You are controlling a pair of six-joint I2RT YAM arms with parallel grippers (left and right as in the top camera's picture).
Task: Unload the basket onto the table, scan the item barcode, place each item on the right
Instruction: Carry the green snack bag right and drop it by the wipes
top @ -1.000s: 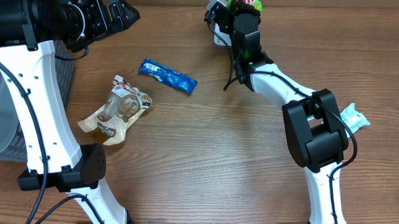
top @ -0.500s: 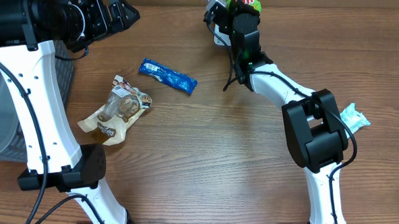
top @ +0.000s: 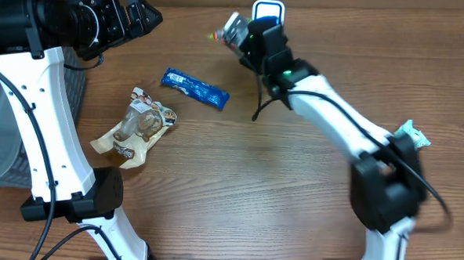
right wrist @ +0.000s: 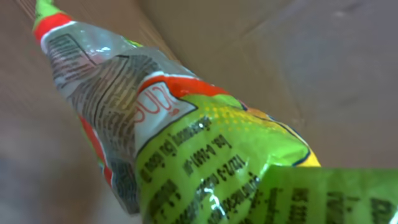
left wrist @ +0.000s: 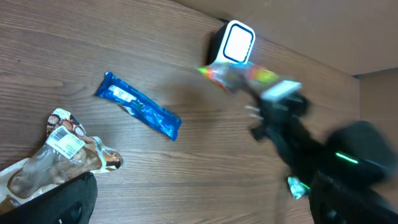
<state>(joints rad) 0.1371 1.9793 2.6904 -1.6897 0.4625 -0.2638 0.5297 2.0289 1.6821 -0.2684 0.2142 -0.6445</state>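
Now the right jaws are clenched on the green-and-red snack packet (top: 233,26), which sticks out past their tips, just left of the scanner (top: 267,10). A second ago packet and arm covered the scanner, and now its lit face shows. The left jaws stand released, well left of the scanner. On the counter (top: 237,185), the blue bar (top: 194,89) and the clear pouch (top: 138,126) have not shifted.
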